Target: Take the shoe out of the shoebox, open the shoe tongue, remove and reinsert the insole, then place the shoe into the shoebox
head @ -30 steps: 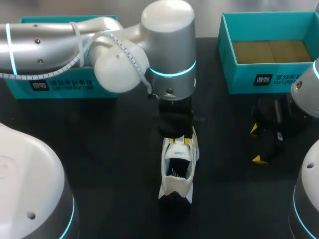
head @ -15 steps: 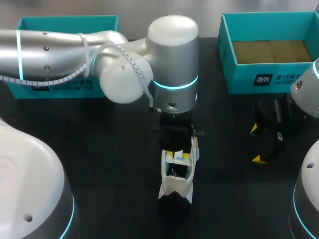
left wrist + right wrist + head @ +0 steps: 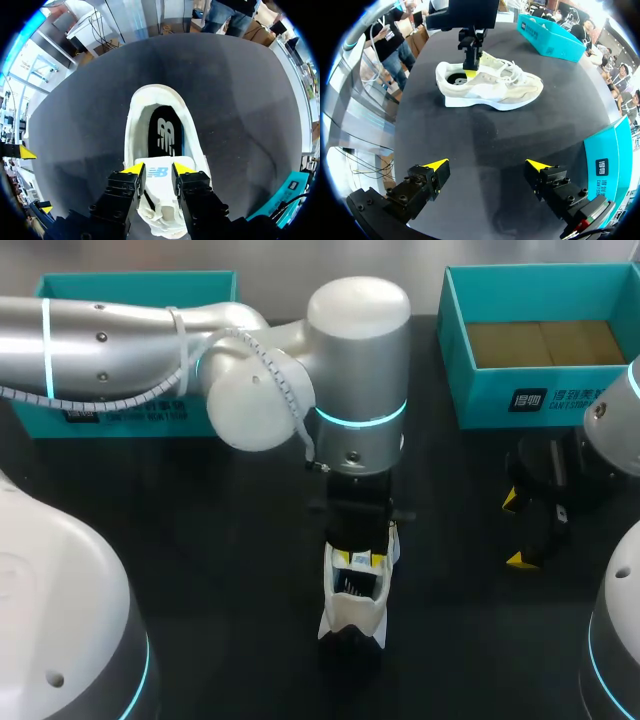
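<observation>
Plainly cream shoe [image 3: 490, 86], dark insole [image 3: 161, 126]

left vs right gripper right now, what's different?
The left gripper is shut on the shoe tongue; the right gripper is wide open and holds nothing. The left gripper is at the white shoe; the right gripper hangs over bare table, apart from the shoe. Both have yellow tips and point down.
</observation>
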